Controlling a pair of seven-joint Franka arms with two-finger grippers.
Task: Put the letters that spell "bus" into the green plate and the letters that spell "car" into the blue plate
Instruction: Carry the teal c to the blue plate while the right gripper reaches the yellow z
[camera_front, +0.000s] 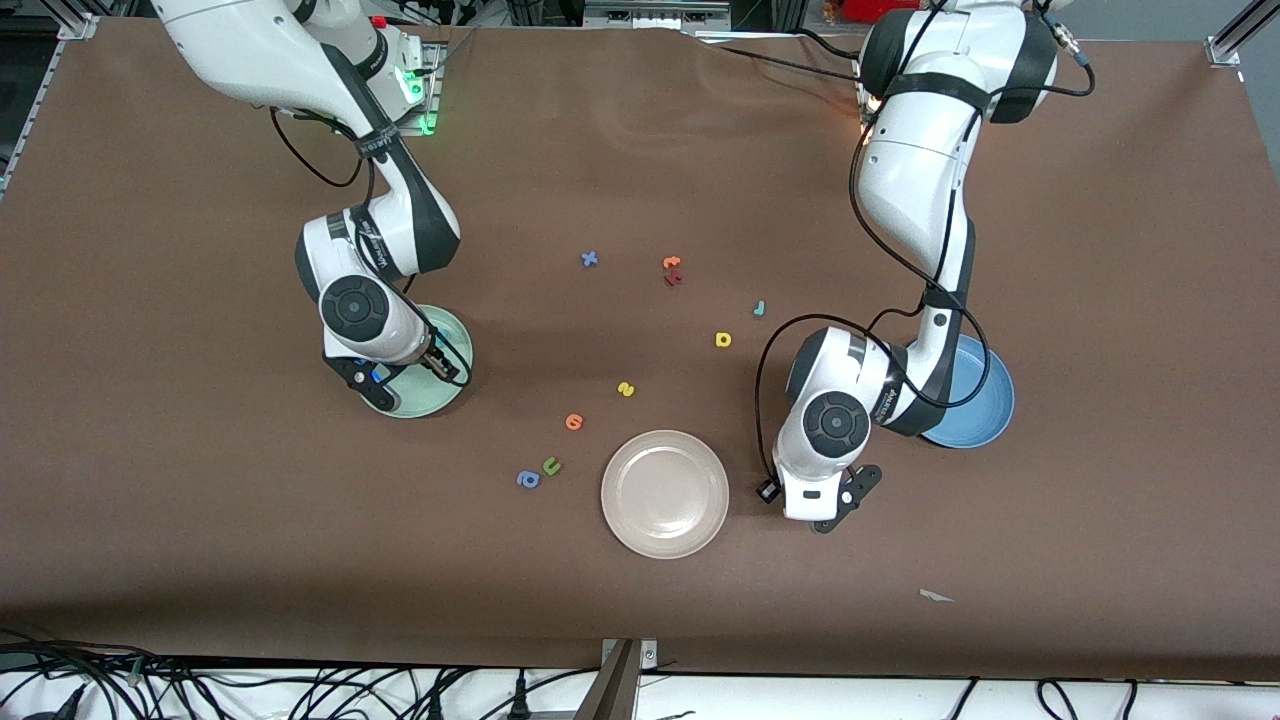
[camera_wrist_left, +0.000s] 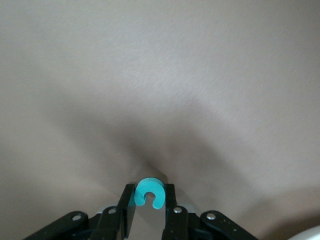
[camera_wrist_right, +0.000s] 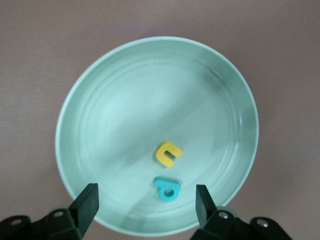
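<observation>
My right gripper (camera_wrist_right: 147, 189) stands open over the green plate (camera_wrist_right: 110, 105), with nothing between its fingers. In that plate lie a yellow u (camera_wrist_right: 167, 153) and a teal b (camera_wrist_right: 167, 188). My left gripper (camera_wrist_left: 149, 190) is shut on a teal c (camera_wrist_left: 150, 191) over bare table, between the beige plate and the blue plate (camera_front: 975, 410). On the table lie a yellow s (camera_front: 626, 389), a yellow a (camera_front: 723, 340) and a teal r (camera_front: 760, 308). In the front view the right hand hides most of the green plate (camera_front: 440, 395).
A beige-white plate (camera_front: 665, 493) sits near the front camera. Loose letters lie around: blue x (camera_front: 590, 259), orange (camera_front: 672, 263) and dark red (camera_front: 673, 279) letters, an orange round letter (camera_front: 574, 421), an olive u (camera_front: 551, 466), a blue a (camera_front: 527, 480).
</observation>
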